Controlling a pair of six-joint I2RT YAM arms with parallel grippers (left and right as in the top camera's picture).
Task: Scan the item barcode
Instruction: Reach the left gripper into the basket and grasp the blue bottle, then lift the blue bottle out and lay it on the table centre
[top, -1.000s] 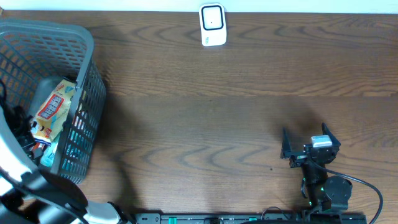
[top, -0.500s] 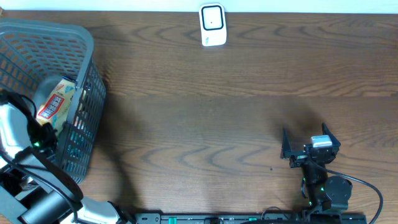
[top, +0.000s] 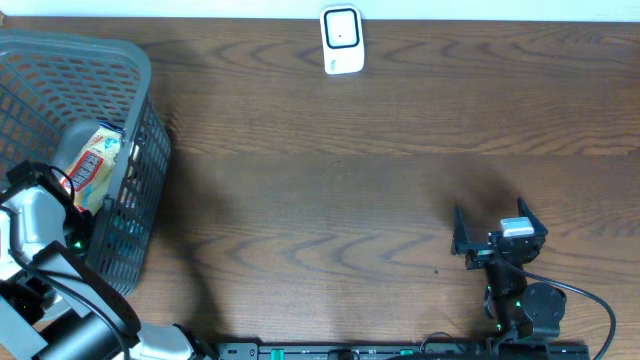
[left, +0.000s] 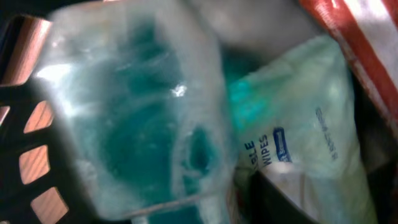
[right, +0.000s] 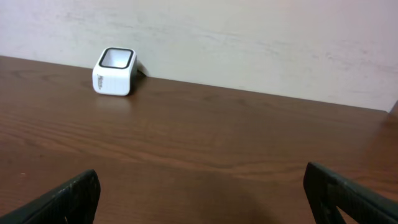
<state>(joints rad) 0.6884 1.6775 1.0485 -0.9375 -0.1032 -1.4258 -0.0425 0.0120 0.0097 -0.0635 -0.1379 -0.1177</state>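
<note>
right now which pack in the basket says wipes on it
The pale green pack on the right of the left wrist view, with blue lettering; the glossy teal pouch beside it shows no print.

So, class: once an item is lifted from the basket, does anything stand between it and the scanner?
Only the basket's own wall, to be cleared on the way out. Beyond it, the table shows bare wood all the way to the scanner.
</note>
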